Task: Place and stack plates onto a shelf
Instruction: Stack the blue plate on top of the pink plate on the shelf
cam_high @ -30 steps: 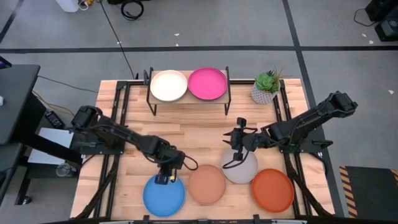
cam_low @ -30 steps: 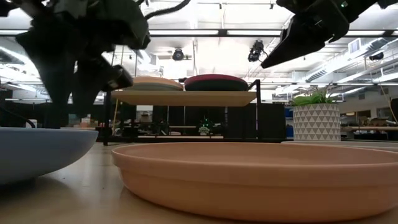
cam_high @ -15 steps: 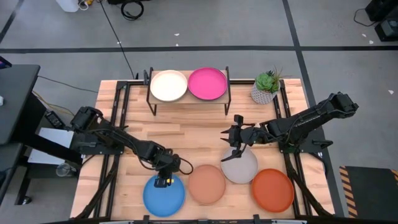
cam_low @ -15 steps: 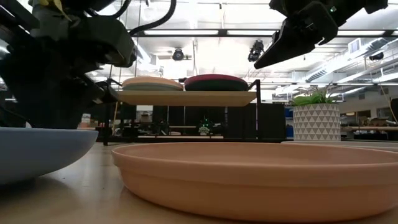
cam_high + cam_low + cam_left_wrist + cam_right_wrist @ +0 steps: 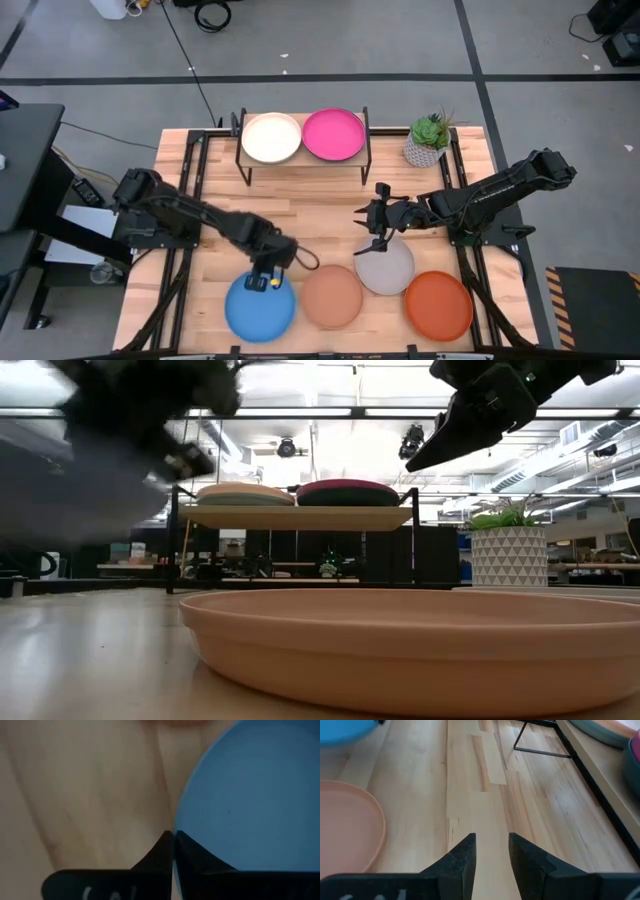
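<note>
My left gripper (image 5: pixel 263 280) is shut on the bright blue plate (image 5: pixel 258 310), which hangs blurred above the table at the low view's left (image 5: pixel 60 490). My right gripper (image 5: pixel 373 236) hovers open over the far edge of the grey plate (image 5: pixel 386 270), nothing between its fingers (image 5: pixel 465 855). The tan-peach plate (image 5: pixel 332 297) and the orange plate (image 5: pixel 438 305) rest flat on the table near its front edge. On the shelf (image 5: pixel 303 157) at the back lie a cream plate (image 5: pixel 271 137) and a magenta plate (image 5: pixel 333 133). My left gripper pinches the blue plate's rim (image 5: pixel 176 822) at its far edge between its two fingers, one on the plate's inner side and one on its outer side. The fingers come from above and the far side, slanting down. The plate is lifted off the table.
A potted plant (image 5: pixel 427 142) stands to the right of the shelf. Bare wood lies between the shelf and the plates in the table's middle. Black frame rails run along the table's left and right sides.
My left gripper has shut on the blue plate's far rim and risen with it; the plate, which lay on the table, now hangs clear and has shifted a little toward the left edge. My right gripper has drifted slightly toward the table's left, still open.
</note>
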Robot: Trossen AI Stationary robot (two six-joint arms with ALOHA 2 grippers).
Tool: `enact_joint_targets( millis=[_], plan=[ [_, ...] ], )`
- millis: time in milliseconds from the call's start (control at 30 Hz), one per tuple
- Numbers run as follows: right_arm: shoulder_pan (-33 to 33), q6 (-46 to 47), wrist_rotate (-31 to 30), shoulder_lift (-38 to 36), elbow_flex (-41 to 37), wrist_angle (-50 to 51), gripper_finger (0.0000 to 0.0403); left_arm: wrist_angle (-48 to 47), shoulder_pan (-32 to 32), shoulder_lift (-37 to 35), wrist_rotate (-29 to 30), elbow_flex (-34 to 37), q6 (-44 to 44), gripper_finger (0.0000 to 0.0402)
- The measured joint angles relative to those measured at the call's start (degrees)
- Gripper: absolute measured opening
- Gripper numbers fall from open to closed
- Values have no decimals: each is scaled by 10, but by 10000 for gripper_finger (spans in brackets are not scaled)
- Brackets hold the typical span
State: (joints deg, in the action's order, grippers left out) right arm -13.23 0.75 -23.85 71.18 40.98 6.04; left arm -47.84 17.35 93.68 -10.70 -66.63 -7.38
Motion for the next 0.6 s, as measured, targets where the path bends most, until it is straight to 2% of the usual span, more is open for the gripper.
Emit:
enact_joint_targets(
  millis=[267, 600],
  plan=[
    [-2, 6, 1, 0, 0, 4, 122, -89, -96, -36, 10, -94, 106, 9],
    [-2, 20, 6, 0, 0, 4, 122, -103, -212, -42, 21, -154, 211, 9]
  ],
)
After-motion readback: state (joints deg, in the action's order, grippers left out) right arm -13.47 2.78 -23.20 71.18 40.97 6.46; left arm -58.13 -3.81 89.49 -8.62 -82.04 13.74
